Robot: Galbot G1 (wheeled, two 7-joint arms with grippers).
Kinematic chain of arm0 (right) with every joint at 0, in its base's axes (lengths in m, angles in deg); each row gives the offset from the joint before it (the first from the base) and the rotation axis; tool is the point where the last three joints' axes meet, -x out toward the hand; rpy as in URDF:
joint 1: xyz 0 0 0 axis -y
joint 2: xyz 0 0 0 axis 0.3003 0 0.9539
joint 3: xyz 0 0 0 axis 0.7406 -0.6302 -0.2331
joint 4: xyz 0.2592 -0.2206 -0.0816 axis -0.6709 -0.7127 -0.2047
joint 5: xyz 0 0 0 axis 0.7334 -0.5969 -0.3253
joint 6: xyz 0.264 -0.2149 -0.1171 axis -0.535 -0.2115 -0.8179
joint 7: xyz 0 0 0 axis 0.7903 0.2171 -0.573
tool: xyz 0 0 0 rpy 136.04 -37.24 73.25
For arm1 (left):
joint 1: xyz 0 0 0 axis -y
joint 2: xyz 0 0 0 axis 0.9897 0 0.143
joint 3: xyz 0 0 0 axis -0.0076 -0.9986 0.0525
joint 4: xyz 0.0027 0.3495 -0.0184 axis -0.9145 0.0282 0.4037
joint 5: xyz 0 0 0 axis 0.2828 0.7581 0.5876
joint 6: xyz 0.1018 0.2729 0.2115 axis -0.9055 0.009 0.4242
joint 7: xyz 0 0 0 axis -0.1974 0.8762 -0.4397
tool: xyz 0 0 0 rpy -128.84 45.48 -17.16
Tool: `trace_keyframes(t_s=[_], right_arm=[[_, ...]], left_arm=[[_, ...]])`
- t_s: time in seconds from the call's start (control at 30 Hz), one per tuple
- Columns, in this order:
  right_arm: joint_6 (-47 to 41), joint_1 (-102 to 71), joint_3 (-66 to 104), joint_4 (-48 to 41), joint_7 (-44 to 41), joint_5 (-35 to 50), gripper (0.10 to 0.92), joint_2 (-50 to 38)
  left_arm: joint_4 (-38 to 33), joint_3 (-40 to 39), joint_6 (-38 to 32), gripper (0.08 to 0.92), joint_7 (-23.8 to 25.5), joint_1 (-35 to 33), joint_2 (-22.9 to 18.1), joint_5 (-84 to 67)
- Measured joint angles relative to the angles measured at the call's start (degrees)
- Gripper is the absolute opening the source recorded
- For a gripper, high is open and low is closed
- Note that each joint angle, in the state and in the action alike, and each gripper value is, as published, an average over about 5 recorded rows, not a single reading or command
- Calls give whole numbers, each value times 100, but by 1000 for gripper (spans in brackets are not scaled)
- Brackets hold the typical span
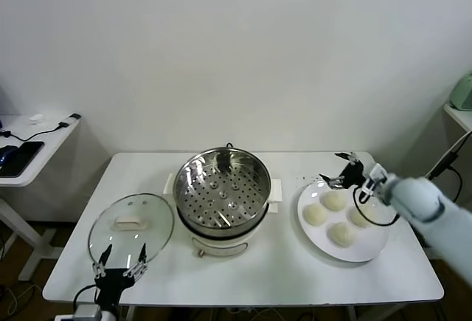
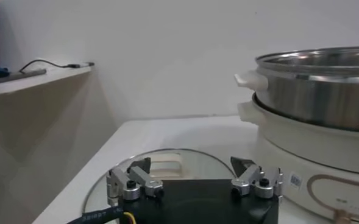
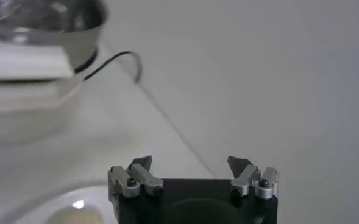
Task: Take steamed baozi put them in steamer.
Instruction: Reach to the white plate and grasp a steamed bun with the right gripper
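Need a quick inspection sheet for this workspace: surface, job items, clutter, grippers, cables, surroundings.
Surface: white table, steamer in the middle.
Job's things: four steamed baozi on a white plate at the robot's right; steamer uncovered, perforated tray bare, no bun inside.
Clutter: glass lid lying flat to the steamer's left.
Grippers: right gripper open, above the plate's far edge, holding nothing; left gripper open, at the table's near edge over the lid, idle.
Cables: black cord running from behind the steamer; a cable on the side desk.
Surroundings: plain white wall; side desk at the left; pale green object at the right edge.
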Motion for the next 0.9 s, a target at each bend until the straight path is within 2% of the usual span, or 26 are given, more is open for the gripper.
trace_keyframes(t_s=[0.17,0.37,0.6,0.9], right_arm=[[451,1798,-1895,-735,-1182,-70,823,180],[633,3093,-3664,-1351,-1903,-64,823,565],[558,3468,-4567,-1911,-2133,-62,823,1015],[395,3145,-4682,-2617,-2049,-114,823,1563]], left_arm=[[45,0,-33,823,16,27,1,0],[89,27,-76,823,21,38,26,-3],[145,-2,-79,823,43,64,43,11],[214,-20,-84,823,53,98,43,75]])
